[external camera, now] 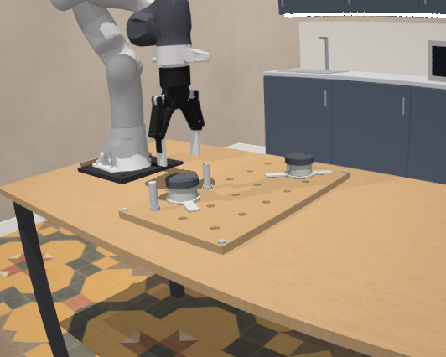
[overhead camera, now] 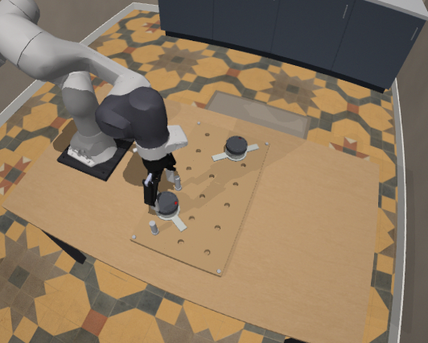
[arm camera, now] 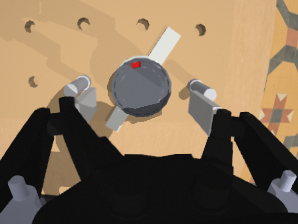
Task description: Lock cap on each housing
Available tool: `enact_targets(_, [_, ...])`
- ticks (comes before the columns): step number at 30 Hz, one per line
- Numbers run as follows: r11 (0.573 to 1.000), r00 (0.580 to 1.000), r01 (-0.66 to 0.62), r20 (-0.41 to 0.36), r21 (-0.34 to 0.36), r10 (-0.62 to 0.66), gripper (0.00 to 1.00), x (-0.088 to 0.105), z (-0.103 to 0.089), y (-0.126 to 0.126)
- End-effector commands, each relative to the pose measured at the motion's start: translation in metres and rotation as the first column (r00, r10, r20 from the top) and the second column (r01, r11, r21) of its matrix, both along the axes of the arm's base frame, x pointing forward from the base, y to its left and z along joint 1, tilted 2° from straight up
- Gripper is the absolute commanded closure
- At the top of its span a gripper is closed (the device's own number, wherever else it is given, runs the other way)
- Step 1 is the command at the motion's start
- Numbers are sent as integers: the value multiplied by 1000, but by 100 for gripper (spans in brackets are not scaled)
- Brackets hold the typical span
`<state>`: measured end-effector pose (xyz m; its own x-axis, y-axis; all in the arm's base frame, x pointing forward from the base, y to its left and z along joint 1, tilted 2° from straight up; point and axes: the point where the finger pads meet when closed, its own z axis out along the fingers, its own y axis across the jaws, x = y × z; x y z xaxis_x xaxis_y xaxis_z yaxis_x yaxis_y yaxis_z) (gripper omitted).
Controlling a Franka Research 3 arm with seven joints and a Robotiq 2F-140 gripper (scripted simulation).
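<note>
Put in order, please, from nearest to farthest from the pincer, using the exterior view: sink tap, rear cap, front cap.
1. Front cap: just below the pincer.
2. Rear cap: toward the picture's right, at the board's far end.
3. Sink tap: farthest, beyond the table, on the counter.

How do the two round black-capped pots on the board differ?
The near housing stands between two upright pegs; the far housing has none beside it. The near one's red mark faces away from the robot's base, while the far one's looks turned differently. Both stand upright, capped.
</note>
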<state>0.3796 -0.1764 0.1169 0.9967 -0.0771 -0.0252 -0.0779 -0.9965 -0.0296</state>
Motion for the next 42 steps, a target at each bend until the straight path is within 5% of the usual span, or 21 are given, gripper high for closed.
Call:
enact_targets(1, [1000, 1000, 0, 9, -2, 0, 22, 3, -2, 0])
enact_targets(42, [1000, 1000, 0, 9, -2, 0, 22, 2, -46, 2])
